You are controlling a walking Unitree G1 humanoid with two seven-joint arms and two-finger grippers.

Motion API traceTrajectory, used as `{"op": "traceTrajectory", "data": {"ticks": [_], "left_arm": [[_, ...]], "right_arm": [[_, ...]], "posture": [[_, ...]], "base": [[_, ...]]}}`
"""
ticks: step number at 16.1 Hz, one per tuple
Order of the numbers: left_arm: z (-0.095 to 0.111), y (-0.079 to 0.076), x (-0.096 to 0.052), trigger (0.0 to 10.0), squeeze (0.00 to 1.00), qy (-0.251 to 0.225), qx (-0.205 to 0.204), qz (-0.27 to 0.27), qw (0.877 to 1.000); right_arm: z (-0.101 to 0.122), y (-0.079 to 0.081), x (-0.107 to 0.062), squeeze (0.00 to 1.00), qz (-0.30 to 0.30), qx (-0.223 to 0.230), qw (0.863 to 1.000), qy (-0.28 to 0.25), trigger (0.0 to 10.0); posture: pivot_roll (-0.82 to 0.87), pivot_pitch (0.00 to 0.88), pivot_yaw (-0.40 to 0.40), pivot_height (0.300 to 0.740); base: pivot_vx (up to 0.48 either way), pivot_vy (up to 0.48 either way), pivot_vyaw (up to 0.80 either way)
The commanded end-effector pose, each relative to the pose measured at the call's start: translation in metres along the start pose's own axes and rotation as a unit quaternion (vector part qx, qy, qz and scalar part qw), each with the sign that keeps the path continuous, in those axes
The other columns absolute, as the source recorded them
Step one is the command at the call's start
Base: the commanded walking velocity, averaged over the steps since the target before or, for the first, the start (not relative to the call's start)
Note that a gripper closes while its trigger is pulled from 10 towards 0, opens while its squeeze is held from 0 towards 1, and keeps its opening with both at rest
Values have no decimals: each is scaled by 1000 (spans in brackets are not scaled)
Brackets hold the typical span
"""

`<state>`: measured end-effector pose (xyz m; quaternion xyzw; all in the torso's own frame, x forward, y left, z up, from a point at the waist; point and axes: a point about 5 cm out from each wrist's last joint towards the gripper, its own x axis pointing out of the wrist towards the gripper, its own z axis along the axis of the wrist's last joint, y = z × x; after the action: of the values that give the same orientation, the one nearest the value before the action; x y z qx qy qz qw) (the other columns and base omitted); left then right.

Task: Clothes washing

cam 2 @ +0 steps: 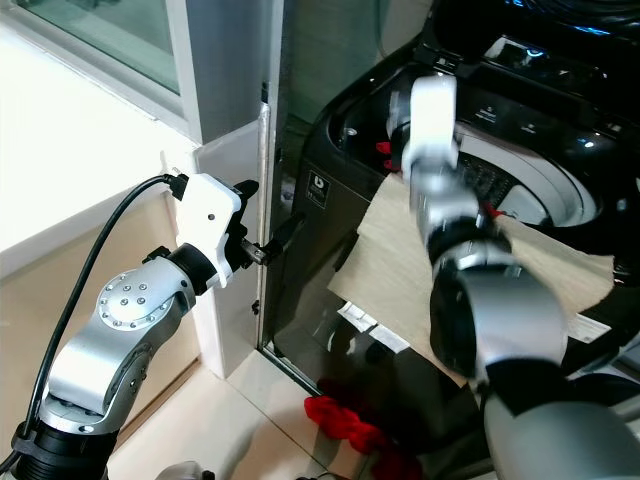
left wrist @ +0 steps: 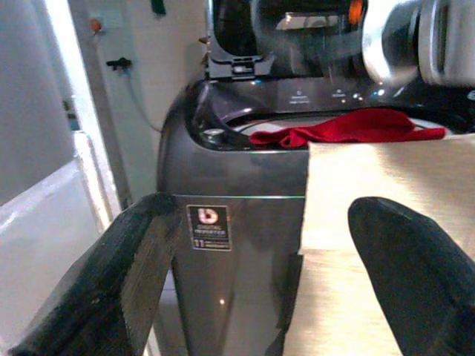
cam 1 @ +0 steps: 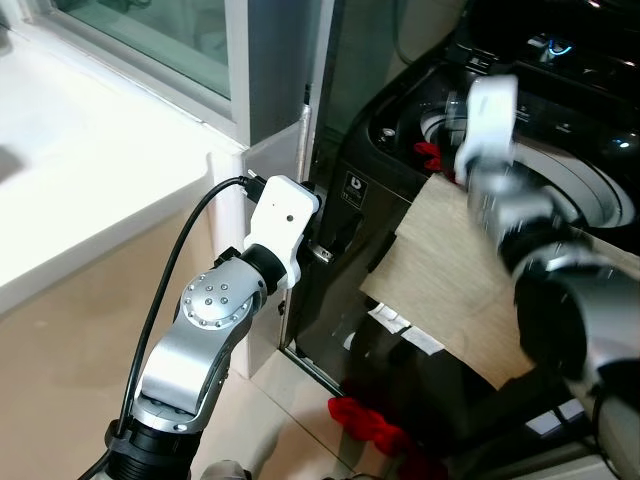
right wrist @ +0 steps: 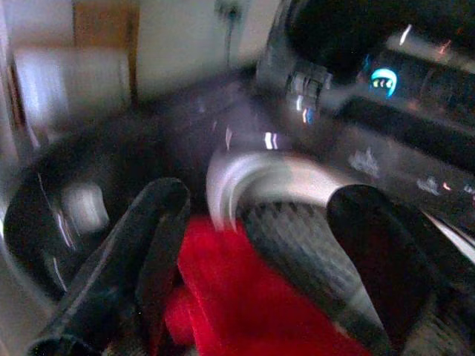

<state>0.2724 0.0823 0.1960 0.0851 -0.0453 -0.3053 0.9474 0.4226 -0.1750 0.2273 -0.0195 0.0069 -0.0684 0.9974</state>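
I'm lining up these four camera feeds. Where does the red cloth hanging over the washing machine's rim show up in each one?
Left eye view: red cloth at the tub's rim, above the tan sheet.
Right eye view: a sliver left of the right arm.
Left wrist view: draped along the rim, upper middle.
Right wrist view: blurred, between the right end effector's fingers.
Shared landmark: the dark grey washing machine.
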Motion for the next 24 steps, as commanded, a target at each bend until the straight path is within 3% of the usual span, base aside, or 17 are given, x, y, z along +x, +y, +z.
{"op": "traceTrajectory", "data": {"ticks": [1, 2, 3, 4, 6, 8, 11, 13, 16, 20, 23, 24], "left_arm": [[3, -1, 2, 10000, 0, -4, 5, -2, 1000], [4, 0, 3, 10000, 0, -4, 5, -2, 1000], [4, 0, 5, 10000, 0, -7, 4, -4, 1000], [5, -1, 7, 10000, 0, -8, 3, -8, 1000], [5, -2, 10, 10000, 0, -11, 3, -14, 1000], [5, -1, 12, 10000, 0, -13, 10, -8, 1000], [2, 2, 16, 10000, 0, -16, 8, 12, 1000], [1, 7, 16, 10000, 0, -20, 14, 21, 999], [-3, 16, 19, 10000, 0, -19, 3, 45, 999], [-7, 34, 20, 10000, 0, -11, 13, 97, 995], [-6, 37, 20, 10000, 0, -15, 5, 107, 994], [-2, 35, 19, 10000, 0, -21, 7, 108, 994]], "right_arm": [[-1, -11, 1, 373, -18, 125, 992, 9, 10000], [-2, -12, 1, 373, -20, 180, 983, 18, 10000], [-5, -12, 1, 373, -16, 280, 959, 34, 10000], [-7, -13, 0, 361, -21, 293, 955, 37, 10000], [-8, -8, 0, 365, -7, 246, 969, 28, 10000], [-8, 7, -2, 365, 56, 196, 979, 10, 10000], [-22, -3, -6, 357, 64, 122, 990, -1, 10000], [-41, -12, -10, 337, 49, 107, 993, 20, 10000], [-54, -12, -15, 329, 47, 107, 993, 30, 10000], [-63, -1, -19, 329, 69, 68, 995, 32, 10000], [-69, 23, -20, 341, 123, 91, 984, 89, 10000], [-61, 30, -18, 337, 136, 98, 980, 104, 10000]], "posture": [[116, 0, -144, 740], [116, 0, -144, 740], [96, 0, -137, 740], [89, 0, -132, 740], [72, 0, -124, 740], [49, 0, -120, 740], [38, 0, -122, 740], [24, 0, -112, 740], [10, 0, -99, 740], [4, 0, -97, 740], [1, 0, -97, 740], [12, 0, -111, 740]], "base": [[0, 0, 0], [0, 0, 0], [0, 0, 0], [0, 0, 0], [0, 0, 0], [0, 0, 0], [0, 0, 0], [0, -232, 0], [0, -465, 0], [61, -323, 0], [0, 0, 0], [0, 0, 0]]}}
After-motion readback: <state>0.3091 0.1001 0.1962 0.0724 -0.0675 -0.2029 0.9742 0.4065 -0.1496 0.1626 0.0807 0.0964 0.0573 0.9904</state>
